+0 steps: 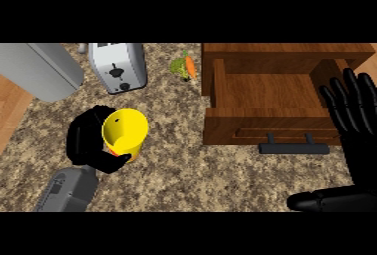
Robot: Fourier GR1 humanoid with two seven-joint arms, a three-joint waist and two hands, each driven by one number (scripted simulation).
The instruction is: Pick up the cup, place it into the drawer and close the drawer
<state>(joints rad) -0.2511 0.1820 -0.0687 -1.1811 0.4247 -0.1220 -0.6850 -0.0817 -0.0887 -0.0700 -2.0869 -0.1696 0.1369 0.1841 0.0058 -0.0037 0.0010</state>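
A yellow cup sits in my left hand at the left of the counter, tilted so its mouth faces me. The hand's fingers and thumb curl round the cup's side and base. To the right stands a wooden drawer, pulled open, with a bare wooden floor inside and a black handle on its front. My right hand is open with straight fingers pointing up, over the drawer's right edge, touching nothing that I can see.
A silver toaster stands behind the cup. A grey appliance lies at the far left. A carrot with green leaves lies beside the drawer's back left corner. The granite counter spreads in front.
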